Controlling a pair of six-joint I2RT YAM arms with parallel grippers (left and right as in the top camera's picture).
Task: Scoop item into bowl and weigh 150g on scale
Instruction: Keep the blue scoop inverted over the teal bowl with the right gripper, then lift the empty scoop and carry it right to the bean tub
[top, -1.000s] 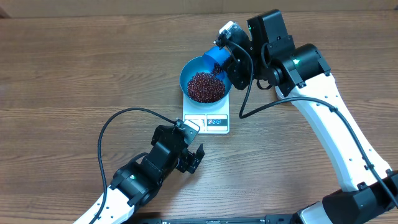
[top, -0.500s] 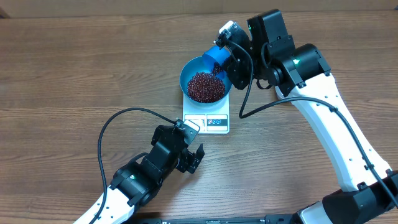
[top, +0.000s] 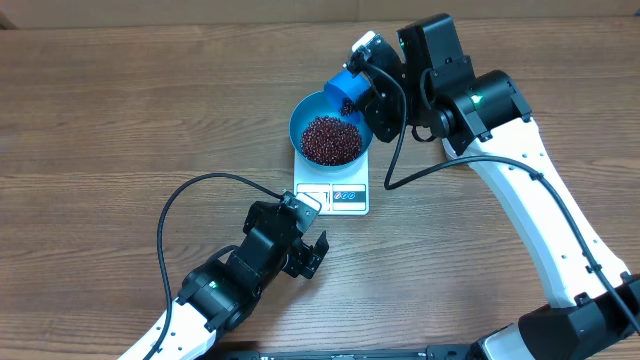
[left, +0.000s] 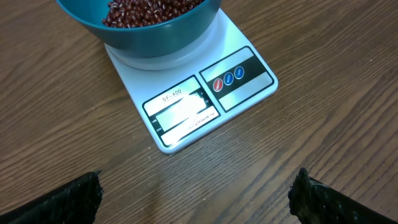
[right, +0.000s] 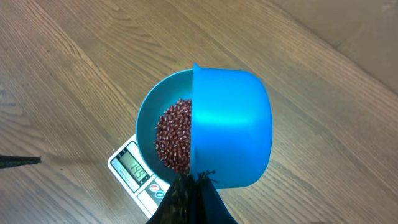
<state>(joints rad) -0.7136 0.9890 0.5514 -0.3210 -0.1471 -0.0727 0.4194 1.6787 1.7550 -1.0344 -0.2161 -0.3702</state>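
Note:
The blue bowl (top: 305, 112) stands on the white scale (top: 345, 197), holding a heap of dark red beans (top: 330, 140). My right gripper (top: 370, 80) is shut on a bright blue scoop (top: 348, 88), tilted over the bowl's far right rim. In the right wrist view the scoop (right: 230, 127) covers part of the bowl (right: 149, 115) and the beans (right: 174, 140); the scale's display (right: 132, 165) reads 149. My left gripper (top: 308, 232) stands open and holds nothing on the near side of the scale (left: 205, 99), its fingers (left: 68, 199) wide apart above bare wood.
A black cable (top: 190, 195) loops over the wooden table (top: 120, 120) left of my left arm. Another cable (top: 400, 165) hangs from the right arm beside the scale.
The scoop has stayed over the bowl's rim. The left arm has not moved.

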